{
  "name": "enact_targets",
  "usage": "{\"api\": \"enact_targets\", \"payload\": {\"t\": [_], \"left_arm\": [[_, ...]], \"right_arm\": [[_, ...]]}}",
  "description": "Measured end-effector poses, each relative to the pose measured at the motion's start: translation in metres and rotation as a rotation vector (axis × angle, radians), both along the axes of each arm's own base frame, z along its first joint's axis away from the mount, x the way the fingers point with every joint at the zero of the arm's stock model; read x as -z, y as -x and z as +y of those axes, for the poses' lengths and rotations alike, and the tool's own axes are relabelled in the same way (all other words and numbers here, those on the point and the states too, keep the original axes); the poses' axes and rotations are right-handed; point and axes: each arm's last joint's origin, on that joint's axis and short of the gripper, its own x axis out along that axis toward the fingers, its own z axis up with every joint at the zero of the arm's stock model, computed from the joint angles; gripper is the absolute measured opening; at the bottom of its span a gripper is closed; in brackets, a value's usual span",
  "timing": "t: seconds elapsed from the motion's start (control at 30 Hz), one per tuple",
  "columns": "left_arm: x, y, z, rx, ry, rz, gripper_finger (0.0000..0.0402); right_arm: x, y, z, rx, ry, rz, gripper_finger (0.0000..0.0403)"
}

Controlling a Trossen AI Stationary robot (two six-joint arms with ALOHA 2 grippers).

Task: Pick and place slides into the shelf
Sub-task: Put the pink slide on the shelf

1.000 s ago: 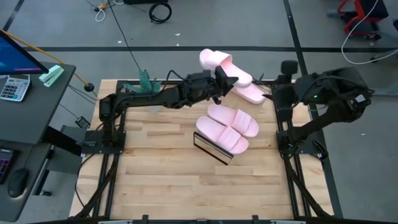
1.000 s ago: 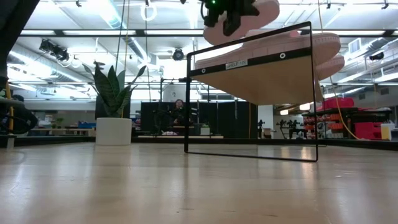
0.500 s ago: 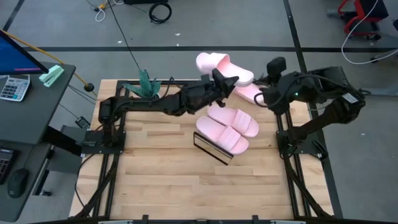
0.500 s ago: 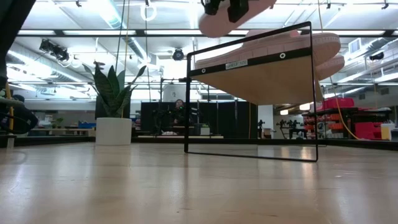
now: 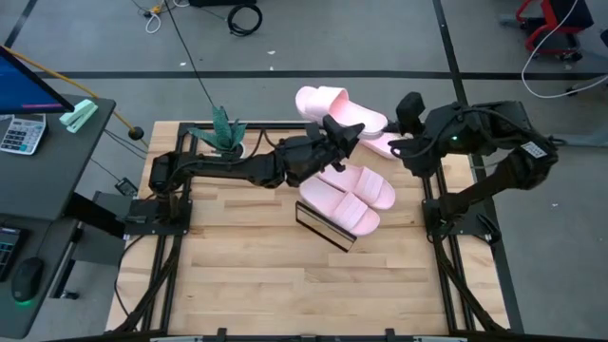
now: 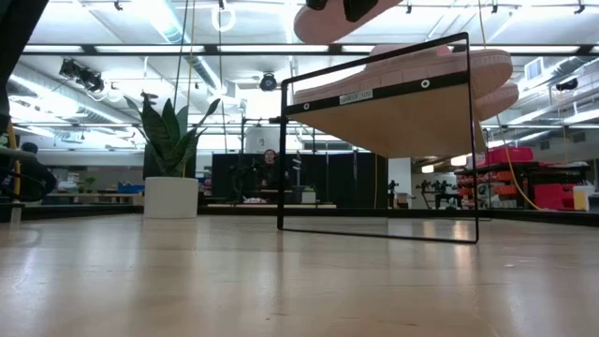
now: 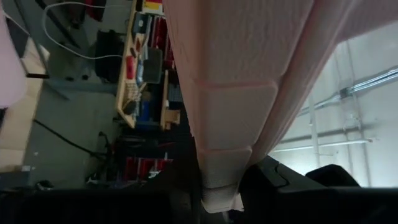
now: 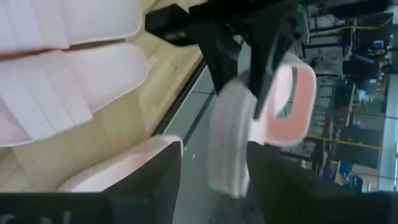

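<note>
My left gripper is shut on one pale pink slide and holds it in the air above the table's far edge, beyond the shelf. In the low view this slide shows at the very top. Two slides lie side by side on the slanted shelf, whose black frame stands on the table. Another slide lies sole down on the table at the far right. My right gripper is open, right by the held slide, touching nothing. My left gripper pinches the held slide's sole between its two fingers, at one end of the sole. In the right wrist view its fingers come at the slide from the table's left. The slide is lifted clear.
A potted plant stands at the table's far left, also seen in the low view. Bare wooden tabletop lies near of the shelf. A desk with a calculator stands off the table's left.
My left gripper has risen with the slide, which has climbed toward the low view's top, and has shifted slightly toward the near edge. My right arm has swung in from the table's right toward the slide held in my left gripper.
</note>
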Motion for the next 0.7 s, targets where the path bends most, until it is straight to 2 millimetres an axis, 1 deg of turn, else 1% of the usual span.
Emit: {"api": "enact_targets", "payload": {"t": [0.2,0.3,0.37,0.47,0.53,0.63,0.67,0.7], "left_arm": [[-0.002,0.000,0.000,0.009,-0.015,-0.015,0.0080],[-0.003,0.000,0.000,0.016,-0.014,-0.023,0.0080],[-0.003,0.000,-0.001,0.019,-0.015,-0.029,0.0080],[-0.004,0.000,0.000,0.019,-0.018,-0.034,0.0080],[-0.004,0.001,0.000,0.014,-0.021,-0.034,0.0080],[-0.005,0.001,0.000,0.015,-0.022,-0.035,0.0080],[-0.005,0.001,0.000,0.016,-0.022,-0.035,0.0080],[-0.004,0.001,0.000,0.017,-0.023,-0.033,0.0080]], "right_arm": [[0.000,-0.021,0.000,0.004,0.046,-0.041,0.0217],[0.002,-0.031,-0.002,0.028,0.086,-0.030,0.0220],[0.005,-0.035,-0.004,0.045,0.097,-0.015,0.0214],[0.008,-0.041,-0.008,0.085,0.095,-0.007,0.0183],[0.009,-0.043,-0.010,0.117,0.106,0.001,0.0147],[0.010,-0.043,-0.010,0.133,0.116,0.006,0.0083],[0.010,-0.042,-0.010,0.133,0.115,0.009,0.0073],[0.010,-0.040,-0.010,0.133,0.115,0.012,0.0072]]}}
